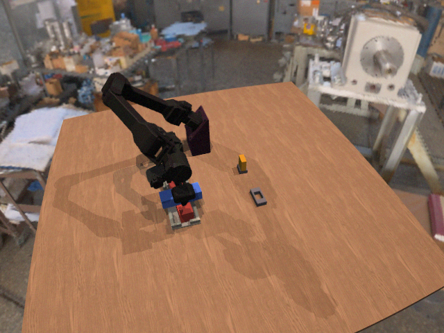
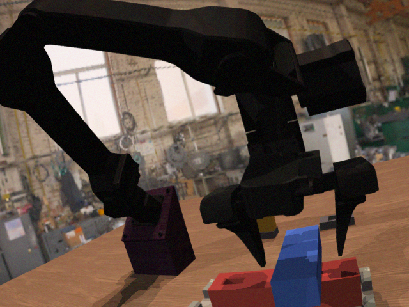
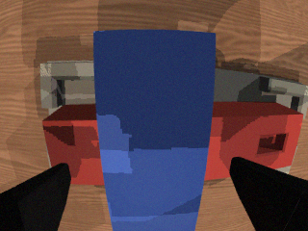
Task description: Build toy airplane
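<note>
The red fuselage [image 1: 185, 213] [image 2: 342, 284] [image 3: 236, 132] lies lengthwise in the grey cradle [image 1: 175, 226] [image 3: 72, 69]. The blue wing [image 1: 166, 200] [image 2: 297, 274] [image 3: 154, 87] lies across the top of the fuselage near its middle; its tab and the wing socket are hidden beneath it. The tail socket [image 3: 272, 143] is empty. The yellow tail fin [image 1: 242, 162] [image 2: 266, 224] stands upright in a small dark holder, away from the cradle. My gripper [image 2: 301, 260] [image 3: 151, 170] is open, its fingers apart on both sides of the wing, not touching it, with the tips a little above the fuselage.
A small dark rectangular frame [image 1: 262, 202] [image 2: 326, 226], empty, lies on the wooden table [image 1: 304, 215] beyond the cradle, near the tail fin's holder. The arm's purple base block [image 1: 201, 141] [image 2: 158, 256] stands behind the cradle in the top view.
</note>
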Available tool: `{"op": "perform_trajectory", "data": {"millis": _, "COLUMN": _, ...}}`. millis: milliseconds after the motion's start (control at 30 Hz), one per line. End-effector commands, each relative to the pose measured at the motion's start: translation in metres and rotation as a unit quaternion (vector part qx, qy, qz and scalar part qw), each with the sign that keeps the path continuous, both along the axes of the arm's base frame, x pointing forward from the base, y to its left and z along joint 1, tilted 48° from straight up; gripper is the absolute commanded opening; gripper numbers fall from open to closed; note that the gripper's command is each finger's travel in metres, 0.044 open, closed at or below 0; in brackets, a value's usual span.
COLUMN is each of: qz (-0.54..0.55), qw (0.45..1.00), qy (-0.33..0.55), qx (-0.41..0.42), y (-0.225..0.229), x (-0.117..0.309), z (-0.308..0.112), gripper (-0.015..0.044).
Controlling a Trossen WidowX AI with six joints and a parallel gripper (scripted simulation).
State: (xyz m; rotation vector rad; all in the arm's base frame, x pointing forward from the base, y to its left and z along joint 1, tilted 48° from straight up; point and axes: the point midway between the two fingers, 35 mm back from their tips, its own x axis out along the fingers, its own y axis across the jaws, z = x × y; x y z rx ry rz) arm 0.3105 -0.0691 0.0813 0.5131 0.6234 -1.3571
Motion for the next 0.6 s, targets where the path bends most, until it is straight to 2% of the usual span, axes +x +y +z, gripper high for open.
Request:
{"op": "perform_trajectory", "data": {"millis": 0, "qz": 0.0, "qw": 1.0, "qy": 0.0, "qx": 0.0, "y": 0.002, "x": 0.0, "z": 0.002, "gripper": 0.044}}
{"op": "perform_trajectory", "data": {"millis": 200, "qz": 0.0, "qw": 1.0, "qy": 0.002, "qx": 0.0, "y": 0.061, "x": -0.007, "z": 0.055, "gripper": 0.044}}
{"op": "perform_trajectory", "data": {"millis": 467, "qz": 0.005, "qw": 1.0, "qy": 0.008, "qx": -0.001, "y": 0.064, "x": -0.005, "z": 0.056, "gripper": 0.044}}
{"op": "perform_trajectory", "data": {"millis": 567, "qz": 0.08, "qw": 0.993, "qy": 0.088, "qx": -0.012, "y": 0.064, "x": -0.005, "z": 0.056, "gripper": 0.044}}
